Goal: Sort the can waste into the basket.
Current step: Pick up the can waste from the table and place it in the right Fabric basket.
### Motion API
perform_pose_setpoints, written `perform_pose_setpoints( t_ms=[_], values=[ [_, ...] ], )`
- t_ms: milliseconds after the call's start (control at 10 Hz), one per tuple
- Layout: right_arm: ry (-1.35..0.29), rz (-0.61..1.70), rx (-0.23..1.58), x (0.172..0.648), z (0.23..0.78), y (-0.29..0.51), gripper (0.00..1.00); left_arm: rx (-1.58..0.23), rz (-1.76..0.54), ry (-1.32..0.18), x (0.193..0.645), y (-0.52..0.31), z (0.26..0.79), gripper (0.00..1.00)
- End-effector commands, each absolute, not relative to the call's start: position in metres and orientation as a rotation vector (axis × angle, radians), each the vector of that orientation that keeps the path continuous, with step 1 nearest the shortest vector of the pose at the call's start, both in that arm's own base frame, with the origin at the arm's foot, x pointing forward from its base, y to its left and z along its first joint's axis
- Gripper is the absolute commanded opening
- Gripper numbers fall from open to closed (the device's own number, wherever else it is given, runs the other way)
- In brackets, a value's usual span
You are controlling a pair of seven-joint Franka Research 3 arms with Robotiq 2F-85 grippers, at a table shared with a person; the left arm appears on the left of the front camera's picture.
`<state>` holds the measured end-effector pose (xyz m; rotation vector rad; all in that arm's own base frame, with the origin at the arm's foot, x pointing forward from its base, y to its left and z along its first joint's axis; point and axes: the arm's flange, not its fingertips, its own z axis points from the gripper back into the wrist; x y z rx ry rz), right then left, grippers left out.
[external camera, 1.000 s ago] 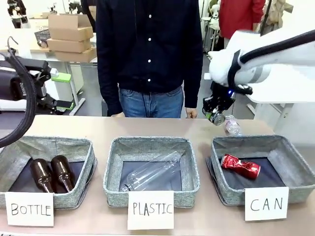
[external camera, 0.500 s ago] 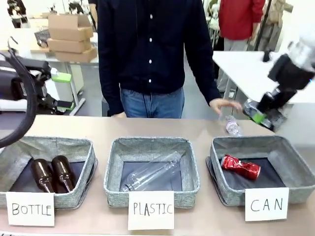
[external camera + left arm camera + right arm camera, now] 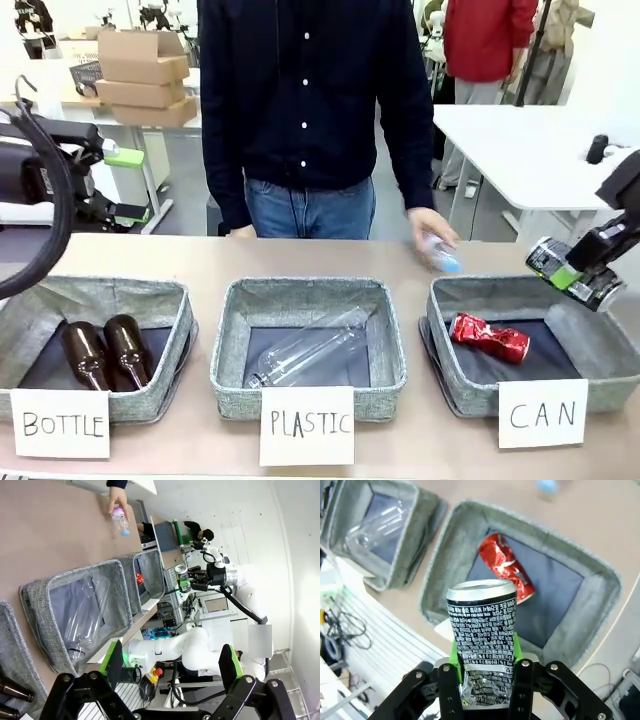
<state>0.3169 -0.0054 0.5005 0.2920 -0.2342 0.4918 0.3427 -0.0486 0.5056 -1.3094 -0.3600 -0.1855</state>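
Tan table carries three grey baskets in a row, carded BOTTLE, PLASTIC and CAN. CAN basket sits at the robot's right end, with the red can lying crumpled on its dark lining, left of middle.

Right gripper hangs just above the CAN basket's far right rim, tilted, clamped on the black can. In the right wrist view the green pads press both sides of the black can low on its body, fingers closed about a can's width; the can's top points down toward the CAN basket, and the red can lies below it.

Left gripper is spread wide, pads apart, holding nothing, looking across the PLASTIC basket.

Person's hand holds a small clear bottle over the table just behind the CAN basket; whether the bottle touches the table is unclear. PLASTIC basket holds a clear bottle; BOTTLE basket holds two brown bottles.
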Motion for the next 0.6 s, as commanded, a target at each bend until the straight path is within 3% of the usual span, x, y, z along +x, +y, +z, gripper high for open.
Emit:
perform_pose_setpoints(
  t_ms=[0, 200, 500],
  values=[
    [-0.234, 0.503, 0.299, 0.3316, 0.5064, 0.0008, 0.05, -1.331, -0.181, -0.361, 0.341, -0.049, 0.5086, 1.0],
    [-0.252, 0.489, 0.311, 0.3335, 0.509, -0.0014, 0.97, -1.331, -0.181, -0.361, 0.341, -0.049, 0.5086, 1.0],
    [-0.247, 0.469, 0.309, 0.3353, 0.508, -0.0012, 1.0, -1.331, -0.181, -0.361, 0.341, -0.049, 0.5086, 1.0]
  ],
)
